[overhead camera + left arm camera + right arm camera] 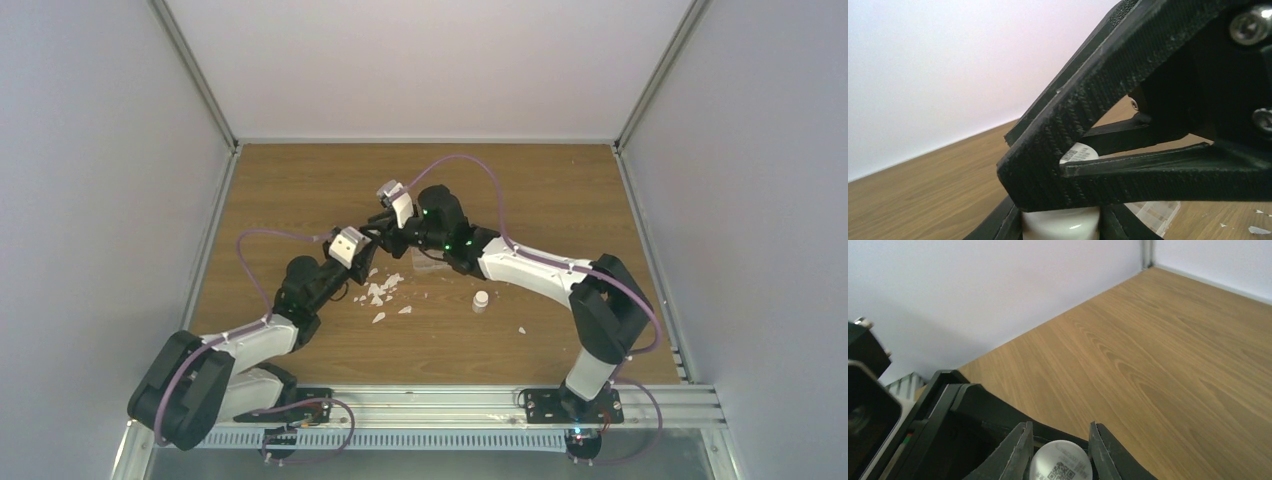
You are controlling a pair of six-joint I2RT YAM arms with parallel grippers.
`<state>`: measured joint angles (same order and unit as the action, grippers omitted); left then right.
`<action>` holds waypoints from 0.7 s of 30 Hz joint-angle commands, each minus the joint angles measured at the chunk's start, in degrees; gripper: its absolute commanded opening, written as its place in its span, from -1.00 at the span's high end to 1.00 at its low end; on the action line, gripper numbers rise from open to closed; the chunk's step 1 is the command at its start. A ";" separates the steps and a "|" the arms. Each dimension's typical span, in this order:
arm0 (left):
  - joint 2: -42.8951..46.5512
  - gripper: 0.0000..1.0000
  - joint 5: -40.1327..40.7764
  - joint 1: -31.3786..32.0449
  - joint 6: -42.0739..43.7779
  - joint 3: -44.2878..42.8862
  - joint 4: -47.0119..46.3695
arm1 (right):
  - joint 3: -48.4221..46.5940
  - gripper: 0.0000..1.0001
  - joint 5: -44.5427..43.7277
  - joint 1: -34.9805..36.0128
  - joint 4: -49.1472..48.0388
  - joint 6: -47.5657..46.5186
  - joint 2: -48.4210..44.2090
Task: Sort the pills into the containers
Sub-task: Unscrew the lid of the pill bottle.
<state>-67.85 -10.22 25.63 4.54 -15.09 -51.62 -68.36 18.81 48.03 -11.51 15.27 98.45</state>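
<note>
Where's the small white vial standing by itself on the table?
In the top view the white vial stands right of centre on the table, just right of the scattered white flakes, near the right arm.

arms [530, 265]: white shells, black joints | cables [465, 157]: purple | pincer fingers [1018, 452]: black, ribbed

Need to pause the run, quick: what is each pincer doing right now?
Left pincer: closed on a separate white tube, holding its body.
Right pincer: closed on the cap of that same tube.
</note>
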 commanded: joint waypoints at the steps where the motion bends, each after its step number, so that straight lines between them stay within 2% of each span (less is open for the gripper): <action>1: 4.04 -0.35 -3.33 0.15 0.74 0.72 -3.32 | -0.26 0.01 12.27 -0.82 1.15 -8.02 -2.03; 8: 8.68 -0.36 -11.43 0.11 1.28 2.32 -3.14 | 1.48 -0.04 28.03 -5.24 2.29 -13.14 -4.56; 13: 9.88 -0.36 -17.38 0.15 1.64 2.31 -2.74 | 2.30 -0.04 31.20 -7.01 4.96 -16.67 -9.44; 21: 9.91 -0.35 -19.76 0.05 1.46 1.82 -2.04 | 1.77 -0.11 34.98 -8.04 11.11 -25.08 -16.88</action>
<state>-58.22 -30.04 26.79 4.97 -14.09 -53.84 -65.52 48.51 42.22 -2.92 -5.19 86.70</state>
